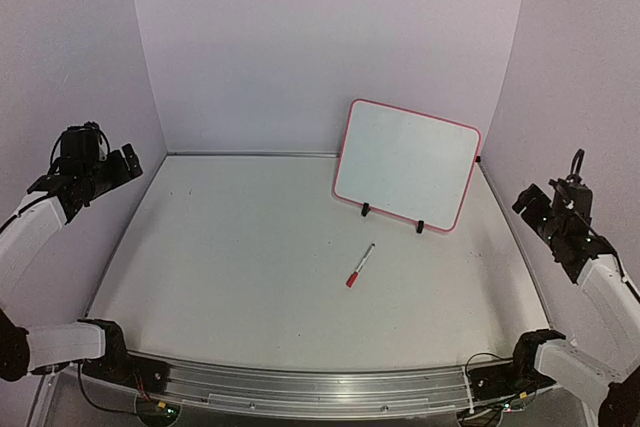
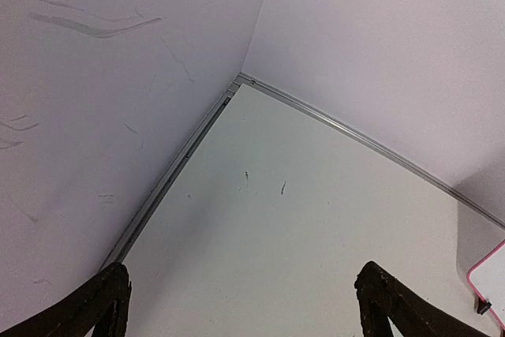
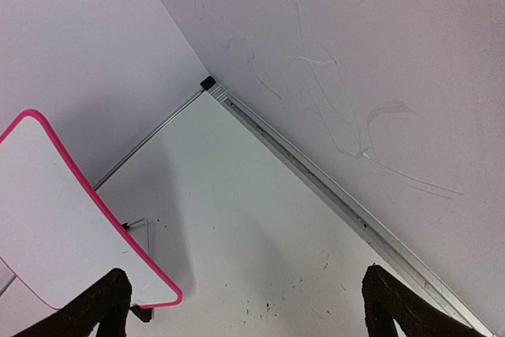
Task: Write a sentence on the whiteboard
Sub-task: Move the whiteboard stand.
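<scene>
The left gripper (image 2: 242, 271) and right gripper (image 3: 245, 272) hung spread wide, holding nothing, at opposite sides of the table (image 1: 230, 247). The whiteboard (image 1: 407, 162) stood tilted near the right gripper, well apart from the left gripper. A marker (image 1: 360, 265) lay just before it.

No writing, label or number can be read from where I stand. The whiteboard (image 1: 407, 163) shows a plain white face, and the marker (image 1: 360, 265) on the tabletop (image 1: 250, 247) is too small to show any print.

On table (image 1: 230, 247), marker (image 1: 360, 266) before whiteboard (image 1: 407, 163)
</scene>
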{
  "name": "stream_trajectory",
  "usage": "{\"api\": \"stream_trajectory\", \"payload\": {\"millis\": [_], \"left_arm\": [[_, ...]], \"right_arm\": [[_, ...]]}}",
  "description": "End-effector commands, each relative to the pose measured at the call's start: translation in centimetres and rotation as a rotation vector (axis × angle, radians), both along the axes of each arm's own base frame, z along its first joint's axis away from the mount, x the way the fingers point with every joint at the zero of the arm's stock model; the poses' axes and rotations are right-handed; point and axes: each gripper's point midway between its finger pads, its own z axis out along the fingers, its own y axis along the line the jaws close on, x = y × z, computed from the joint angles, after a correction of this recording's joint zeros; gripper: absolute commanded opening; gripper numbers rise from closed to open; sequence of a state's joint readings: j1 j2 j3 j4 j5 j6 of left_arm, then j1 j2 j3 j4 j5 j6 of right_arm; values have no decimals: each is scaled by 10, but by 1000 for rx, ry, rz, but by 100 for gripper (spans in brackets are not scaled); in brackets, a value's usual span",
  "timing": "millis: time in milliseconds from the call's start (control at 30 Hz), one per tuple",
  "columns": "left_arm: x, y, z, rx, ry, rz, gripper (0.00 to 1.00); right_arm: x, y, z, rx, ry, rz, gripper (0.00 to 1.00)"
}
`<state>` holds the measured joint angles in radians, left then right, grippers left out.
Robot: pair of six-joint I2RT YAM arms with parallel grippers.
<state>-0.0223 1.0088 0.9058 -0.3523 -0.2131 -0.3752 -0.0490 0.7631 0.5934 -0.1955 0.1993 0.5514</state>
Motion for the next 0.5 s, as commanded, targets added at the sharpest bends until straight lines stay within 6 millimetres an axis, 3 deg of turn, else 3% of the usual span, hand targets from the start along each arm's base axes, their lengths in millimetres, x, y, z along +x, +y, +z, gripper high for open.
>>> {"api": "stream_trajectory", "payload": {"millis": [0,33,133,300,367,400,467], "left_arm": [[-4,4,4,0,-6,16,100],[-2,2,1,2,15,7,100],[2,-5,0,-16,36,-31,100],[9,-40,13,-75,4,-229,100],[10,-44,14,-76,18,-259,100],[11,-47,10,-70,46,-276,100],[11,-49,7,-64,57,-291,100]], "right_arm": [[9,14,4,-11,29,100,98],[17,30,6,-5,37,201,98],[29,51,13,14,42,332,98],[46,101,15,-11,84,471,98],[50,127,13,-82,120,498,98],[52,152,8,-106,148,515,98],[59,170,-4,-89,185,531,95]]}}
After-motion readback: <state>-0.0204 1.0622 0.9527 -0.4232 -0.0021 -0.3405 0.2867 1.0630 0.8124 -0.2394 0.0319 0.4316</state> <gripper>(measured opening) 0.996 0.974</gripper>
